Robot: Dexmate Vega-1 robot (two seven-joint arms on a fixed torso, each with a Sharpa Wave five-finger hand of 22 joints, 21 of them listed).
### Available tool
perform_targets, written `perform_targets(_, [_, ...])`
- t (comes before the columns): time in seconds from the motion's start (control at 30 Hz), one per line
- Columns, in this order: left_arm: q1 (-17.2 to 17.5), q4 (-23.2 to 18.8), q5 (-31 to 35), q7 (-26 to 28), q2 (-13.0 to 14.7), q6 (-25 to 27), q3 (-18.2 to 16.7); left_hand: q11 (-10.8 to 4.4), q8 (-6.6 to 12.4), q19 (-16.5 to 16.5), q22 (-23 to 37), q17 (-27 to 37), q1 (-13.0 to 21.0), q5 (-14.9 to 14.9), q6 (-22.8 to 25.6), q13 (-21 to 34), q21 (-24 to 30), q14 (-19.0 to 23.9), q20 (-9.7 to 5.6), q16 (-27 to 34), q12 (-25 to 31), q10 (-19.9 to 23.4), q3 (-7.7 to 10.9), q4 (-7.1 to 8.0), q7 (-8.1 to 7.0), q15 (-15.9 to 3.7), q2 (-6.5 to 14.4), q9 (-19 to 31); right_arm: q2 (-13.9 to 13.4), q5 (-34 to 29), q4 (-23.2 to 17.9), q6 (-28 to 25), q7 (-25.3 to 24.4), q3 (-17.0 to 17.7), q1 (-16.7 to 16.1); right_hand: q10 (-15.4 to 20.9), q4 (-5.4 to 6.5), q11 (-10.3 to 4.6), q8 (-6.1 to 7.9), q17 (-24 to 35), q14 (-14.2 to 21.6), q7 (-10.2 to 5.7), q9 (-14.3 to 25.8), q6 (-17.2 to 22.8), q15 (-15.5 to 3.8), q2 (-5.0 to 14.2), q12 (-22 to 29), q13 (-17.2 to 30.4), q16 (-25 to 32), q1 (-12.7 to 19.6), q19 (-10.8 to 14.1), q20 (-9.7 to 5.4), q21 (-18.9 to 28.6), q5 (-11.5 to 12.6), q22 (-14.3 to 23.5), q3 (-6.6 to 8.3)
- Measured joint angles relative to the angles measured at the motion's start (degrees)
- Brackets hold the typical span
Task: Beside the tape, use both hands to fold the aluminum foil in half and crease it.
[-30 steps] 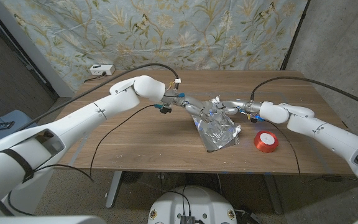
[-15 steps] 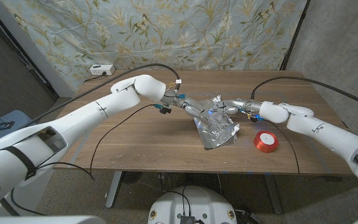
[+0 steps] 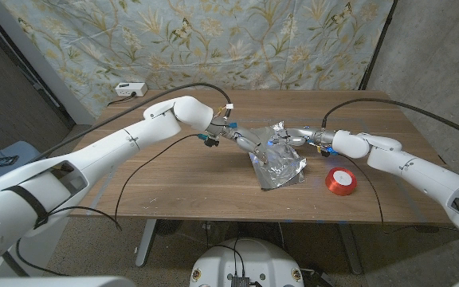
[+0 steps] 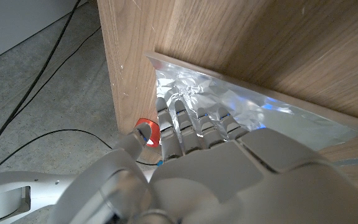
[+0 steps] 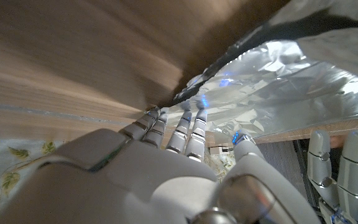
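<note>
We see the aluminum foil [image 3: 277, 165] lying crumpled near the middle of the wooden table [image 3: 174, 179], a little toward the robot's right, its far edge lifted off the wood where both hands meet it. The red tape [image 3: 341, 181] sits flat on the table just beside the foil, on the robot's right, a narrow strip of bare wood between them.

The left hand [image 3: 248, 140] reaches in from the left side and sits at the foil's far left corner. In the left wrist view its fingers [image 4: 185, 124] lie close together, side by side, stretched along the shiny sheet [image 4: 241, 106], with the thumb apart from them; we take them to be pressing on the foil, but we cannot tell whether the thumb closes under the edge to pinch it. The tape [image 4: 149, 132] peeks out beyond that hand as a small red patch.

The right hand [image 3: 296, 137] comes in from the right and meets the same raised far edge, close to the left hand. In the right wrist view its fingers [image 5: 188, 134] are parted in the middle and run in under the lifted foil [image 5: 291, 87], the thumb raised toward the sheet from the other side; whether it truly pinches the sheet we cannot tell. The fingers of the other hand [image 5: 334, 168] show at that picture's corner
</note>
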Motion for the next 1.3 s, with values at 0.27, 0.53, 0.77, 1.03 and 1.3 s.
perform_targets(0.27, [-0.4,1.1,1.0,-0.5,-0.8,-0.8,0.8,0.0,-0.33,-0.4,0.3,0.3,-0.9,0.0,0.0,0.0,0.0,-0.2,0.01,0.0,0.0,0.0,0.46,2.04,0.0,0.21,0.2,0.0,0.0,0.2,0.1,-0.2,-0.3,0.0,-0.1,0.0,-0.17,0.0,0.0,0.0,0.0,0.0,0.0,0.0,0.0,0.0,0.0,0.0,0.0,0.0,0.0,0.0,-0.1,0.0,0.0,0.17])
perform_targets(0.53, [-1.3,3.3,1.7,-1.3,-2.3,-1.9,2.3,0.0,-0.54,-0.6,0.2,0.3,-1.4,0.0,0.0,0.0,-0.3,-0.2,-0.19,0.0,-0.4,0.0,1.04,3.24,0.0,0.22,0.7,0.0,0.0,0.5,-0.1,-0.4,-0.9,0.0,-0.5,0.0,-0.16,0.0,0.0,0.0,0.0,0.0,0.0,0.0,0.0,0.0,0.0,0.0,0.0,0.0,-0.1,-0.1,0.1,0.0,0.0,0.16])
perform_targets(0.77, [-1.7,4.5,2.4,-1.8,-3.2,-2.4,3.3,0.22,-0.56,-0.9,0.2,0.3,-1.7,0.0,0.3,0.0,-0.3,-0.2,0.12,0.2,-0.4,0.2,1.42,4.1,0.3,0.21,0.4,0.0,-0.1,0.6,-0.1,-0.5,-1.2,0.1,-0.8,0.0,-0.16,-0.02,0.0,0.0,0.0,0.0,0.0,0.0,0.0,0.0,0.0,0.0,0.0,0.0,-0.1,-0.09,0.1,0.0,0.0,0.16])
perform_targets(1.03, [-2.0,5.4,3.1,-2.5,-3.8,-2.4,4.1,0.41,-0.77,-0.9,0.2,0.5,-2.7,0.3,0.5,0.0,-0.3,0.5,0.12,0.6,-0.4,1.0,2.13,4.81,0.53,0.3,0.4,0.0,-0.1,0.8,-0.1,-0.6,-1.6,0.3,-1.1,0.0,-0.16,-0.01,0.0,0.0,0.0,0.0,0.0,0.0,0.0,0.0,0.0,0.0,0.0,0.0,-0.1,-0.1,0.0,0.0,0.0,0.16])
perform_targets(1.3, [-2.4,6.1,4.0,-2.9,-4.2,-2.4,4.9,0.41,-0.76,-0.9,0.2,0.7,-3.3,0.3,2.0,0.0,-0.4,1.0,0.12,1.0,0.0,2.3,2.44,5.11,0.82,0.39,0.3,0.0,-0.1,1.1,0.1,-0.8,-2.2,0.4,-1.5,0.0,-0.16,-0.01,0.0,0.0,0.0,0.0,0.0,0.0,0.0,0.0,0.0,0.0,0.0,0.0,-0.1,-0.1,0.0,0.0,0.0,0.16])
